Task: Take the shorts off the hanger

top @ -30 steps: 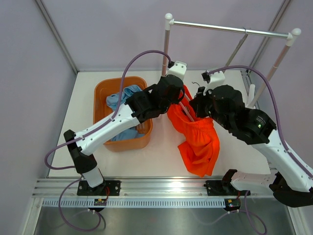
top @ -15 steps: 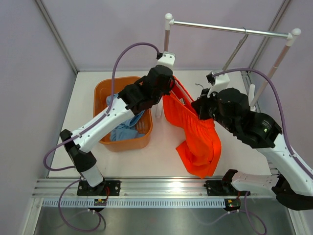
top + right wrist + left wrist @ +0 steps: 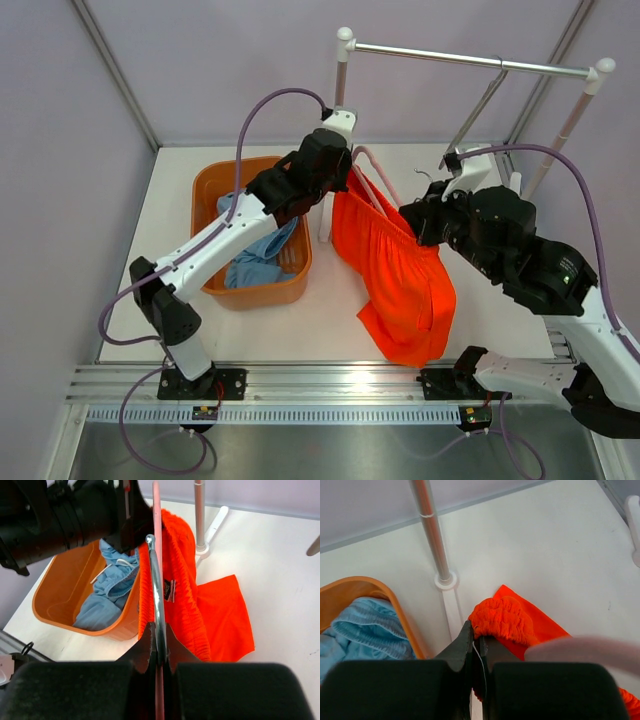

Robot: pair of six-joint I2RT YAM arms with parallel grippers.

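The bright orange shorts [image 3: 400,280] hang from a pink hanger [image 3: 378,172] held up over the table's middle. My left gripper [image 3: 340,185] is shut on the gathered orange waistband [image 3: 502,620] at its left end. My right gripper [image 3: 425,222] is shut on the hanger's metal hook [image 3: 157,587], with the waistband [image 3: 177,580] draped beside it. The light blue shorts [image 3: 258,235] lie in the orange bin [image 3: 208,190]; they also show in the left wrist view [image 3: 362,632] and right wrist view [image 3: 112,587].
A clothes rack with a silver bar [image 3: 470,60] stands at the back. One of its posts [image 3: 432,535] rises just beyond my left gripper, and its foot [image 3: 212,527] lies beyond the shorts. The orange bin's wall [image 3: 65,585] is close to the left.
The right arm has lifted, the left has lowered a little, and they have moved apart. The orange shorts have been pulled up and stretched wider, and now hang longer. The right gripper has moved slightly right and up with the hanger.
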